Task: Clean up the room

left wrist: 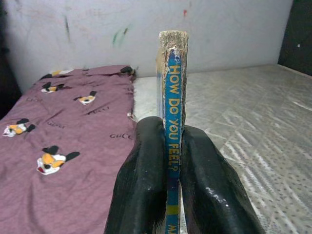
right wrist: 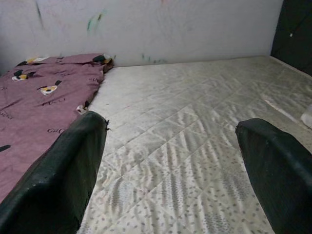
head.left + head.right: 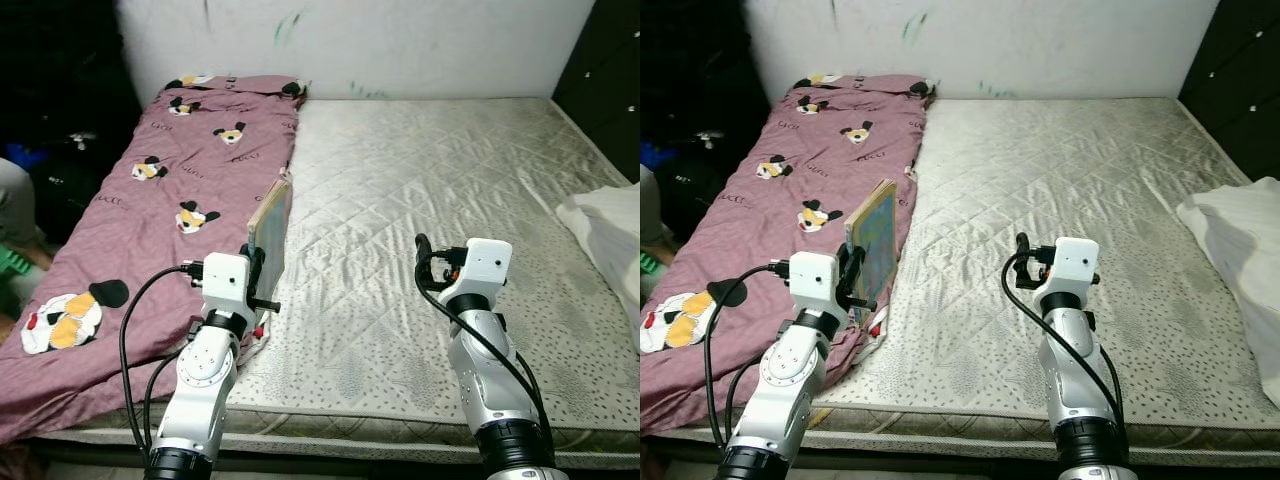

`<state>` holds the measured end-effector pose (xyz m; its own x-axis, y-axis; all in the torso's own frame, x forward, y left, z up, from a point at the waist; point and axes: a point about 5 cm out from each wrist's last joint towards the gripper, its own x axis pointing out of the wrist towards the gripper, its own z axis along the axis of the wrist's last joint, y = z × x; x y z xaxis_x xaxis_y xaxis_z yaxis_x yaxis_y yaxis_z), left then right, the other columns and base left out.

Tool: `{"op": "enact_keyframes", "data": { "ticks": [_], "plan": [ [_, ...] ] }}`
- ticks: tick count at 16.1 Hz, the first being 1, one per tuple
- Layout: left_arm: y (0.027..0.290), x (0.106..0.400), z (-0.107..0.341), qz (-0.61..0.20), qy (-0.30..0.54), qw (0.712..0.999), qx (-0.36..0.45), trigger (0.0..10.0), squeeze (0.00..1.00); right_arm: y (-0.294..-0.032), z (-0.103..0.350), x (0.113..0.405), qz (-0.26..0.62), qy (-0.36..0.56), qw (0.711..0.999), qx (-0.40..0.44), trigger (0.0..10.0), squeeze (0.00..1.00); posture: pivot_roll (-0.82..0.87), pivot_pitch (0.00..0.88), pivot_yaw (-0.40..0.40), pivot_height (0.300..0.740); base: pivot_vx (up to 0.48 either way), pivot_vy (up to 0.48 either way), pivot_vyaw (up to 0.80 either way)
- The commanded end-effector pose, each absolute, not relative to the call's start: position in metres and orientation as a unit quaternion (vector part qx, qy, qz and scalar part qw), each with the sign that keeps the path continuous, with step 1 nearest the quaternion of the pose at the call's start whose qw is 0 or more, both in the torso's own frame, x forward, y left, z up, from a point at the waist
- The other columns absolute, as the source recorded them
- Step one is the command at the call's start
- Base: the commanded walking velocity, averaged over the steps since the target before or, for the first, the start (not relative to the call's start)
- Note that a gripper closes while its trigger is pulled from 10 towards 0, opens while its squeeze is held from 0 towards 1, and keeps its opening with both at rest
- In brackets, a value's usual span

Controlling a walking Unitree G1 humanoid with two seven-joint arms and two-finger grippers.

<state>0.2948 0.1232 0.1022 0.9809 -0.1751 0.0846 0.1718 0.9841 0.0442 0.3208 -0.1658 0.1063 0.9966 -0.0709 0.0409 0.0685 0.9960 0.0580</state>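
Note:
A thin book (image 3: 271, 222) with a worn blue spine reading "HOW DO YOU FEEL?" (image 1: 173, 83) stands upright above the seam between the blanket and the bare mattress. My left gripper (image 3: 257, 268) is shut on its near edge, and in the left wrist view both black fingers (image 1: 146, 175) press against the spine. My right gripper (image 3: 424, 258) hovers well above the mattress near the front edge. It is open, with its two fingers (image 2: 58, 170) far apart and nothing between them.
A mauve blanket (image 3: 150, 200) with cartoon prints covers the bed's left strip. The quilted mattress (image 3: 430, 170) is bare. White bedding (image 3: 612, 240) is bunched at the right edge and a dark cabinet (image 3: 612, 80) stands behind it. Someone's knee (image 3: 12, 215) and dark clutter lie to the left.

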Motion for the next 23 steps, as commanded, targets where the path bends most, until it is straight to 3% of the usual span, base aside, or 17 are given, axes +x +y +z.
{"op": "enact_keyframes", "data": {
  "ticks": [1, 14, 23],
  "plan": [
    [0.1223, 0.2948, 0.1111, -0.092, -0.063, 0.994, 0.018, 10.0, 0.0, -0.1657, 0.1092, 0.3201, -0.034, -0.024, 0.999, 0.026, 10.0, 0.0, 0.0, 0.0, 0.058, 0.74, 0.0, -0.416, 0.0],
    [0.1199, 0.2953, 0.1144, -0.091, -0.059, 0.994, 0.01, 10.0, 0.0, -0.166, 0.1066, 0.3196, -0.03, -0.018, 0.999, 0.015, 10.0, 0.0, 0.0, 0.0, 0.048, 0.74, 0.0, -0.337, 0.0],
    [0.1183, 0.296, 0.1141, -0.093, -0.057, 0.994, 0.007, 10.0, 0.0, -0.1649, 0.1065, 0.3206, -0.027, -0.017, 0.999, 0.011, 10.0, 0.0, 0.0, 0.0, 0.049, 0.74, 0.0, -0.48, 0.0]
  ]
}}
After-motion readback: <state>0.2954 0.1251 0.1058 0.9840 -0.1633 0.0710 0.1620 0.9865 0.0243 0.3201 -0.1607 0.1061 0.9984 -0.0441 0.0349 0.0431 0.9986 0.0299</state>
